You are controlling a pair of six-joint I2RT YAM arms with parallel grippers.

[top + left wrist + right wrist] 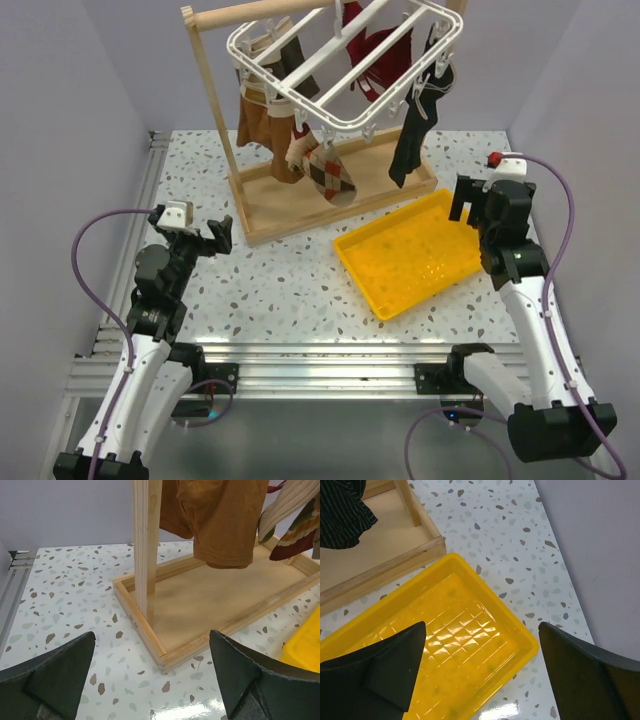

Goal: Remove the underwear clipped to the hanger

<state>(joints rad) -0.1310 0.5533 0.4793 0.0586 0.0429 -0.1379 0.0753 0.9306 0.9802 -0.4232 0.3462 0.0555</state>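
Observation:
The white slatted hanger (345, 62) hangs from a wooden stand at the back. Brown underwear (262, 128) is clipped at its left and black underwear (412, 130) at its right. Another dark piece (292, 50) shows through the slats. My left gripper (215, 238) is open and empty, well above the table in front of the stand's left corner. In the left wrist view (152, 672) the brown underwear (220, 520) hangs ahead and above. My right gripper (465, 200) is open and empty over the yellow tray's far right corner. The right wrist view (482, 667) shows the black underwear's hem (340, 515).
The stand's wooden base (270, 205) and upright post (146, 545) are just ahead of the left gripper. A red bra (365, 45) and argyle socks (328, 172) also hang from the hanger. An empty yellow tray (360, 283) lies right of centre. Walls enclose the table on both sides.

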